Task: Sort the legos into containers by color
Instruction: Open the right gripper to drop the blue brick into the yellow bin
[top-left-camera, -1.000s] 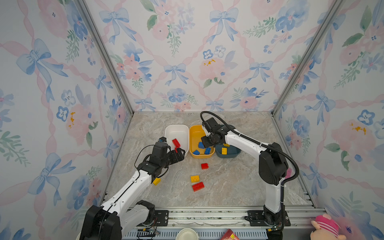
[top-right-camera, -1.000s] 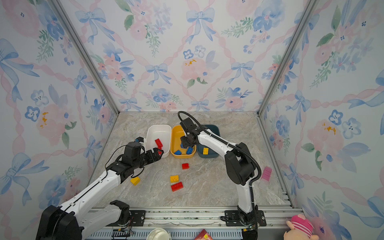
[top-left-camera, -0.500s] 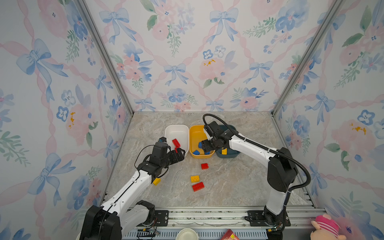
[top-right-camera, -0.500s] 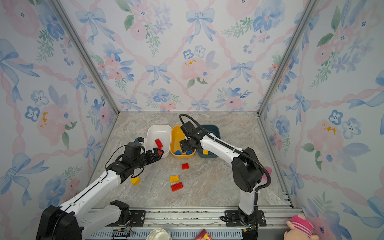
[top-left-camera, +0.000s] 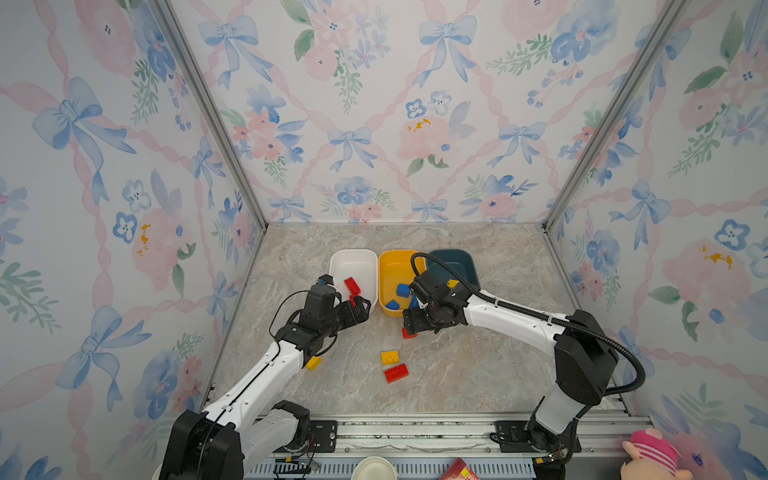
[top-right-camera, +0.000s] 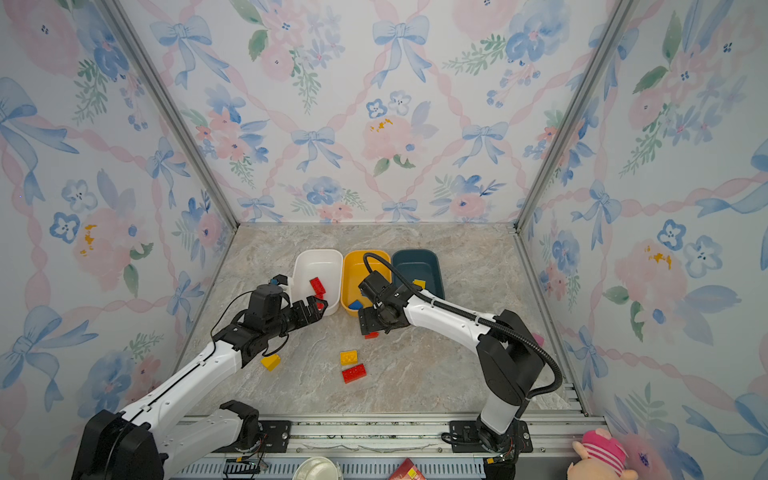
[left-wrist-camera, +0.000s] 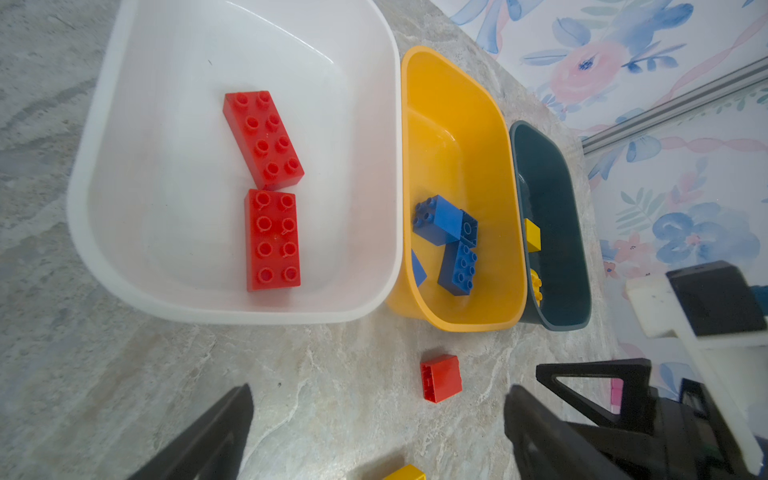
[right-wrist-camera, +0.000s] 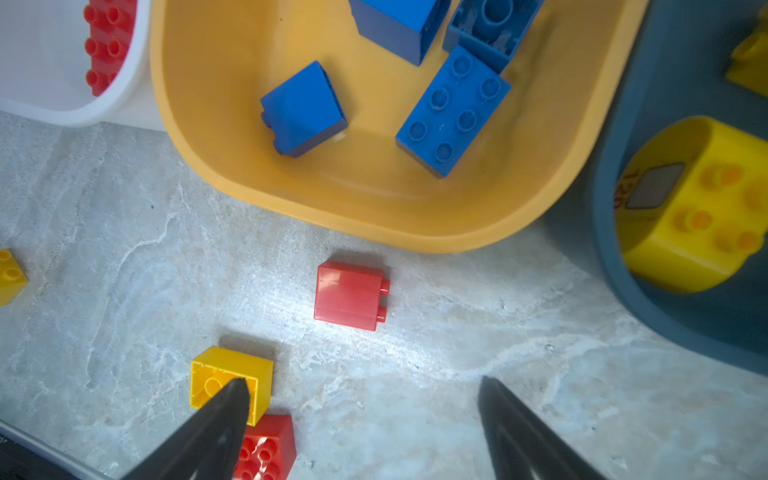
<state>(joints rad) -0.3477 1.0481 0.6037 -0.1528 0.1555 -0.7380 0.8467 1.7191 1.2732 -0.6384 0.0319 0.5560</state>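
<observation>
Three containers stand side by side: white (top-left-camera: 353, 257) holding two oblong red legos (left-wrist-camera: 272, 239), yellow-orange (top-left-camera: 388, 266) holding several blue legos (right-wrist-camera: 453, 112), teal (top-left-camera: 459, 258) holding yellow legos (right-wrist-camera: 698, 208). On the table lie a small red brick (top-left-camera: 408, 333) (right-wrist-camera: 350, 296), a yellow brick (top-left-camera: 390, 357), an oblong red brick (top-left-camera: 396, 372) and another yellow brick (top-left-camera: 313, 363) beside the left arm. My left gripper (top-left-camera: 359, 309) (left-wrist-camera: 380, 390) is open and empty at the white container's near rim. My right gripper (top-left-camera: 411, 321) (right-wrist-camera: 361, 381) hangs open and empty just short of the small red brick.
Floral walls close in the back and both sides. Along the front runs a metal rail (top-left-camera: 415, 428), with a paper cup (top-left-camera: 374, 469), a red packet (top-left-camera: 459, 473) and a pink plush toy (top-left-camera: 652, 457) beyond it.
My right gripper has pulled back from over the yellow-orange container to the table in front of it, and its jaws have widened. The left arm has stayed put.
</observation>
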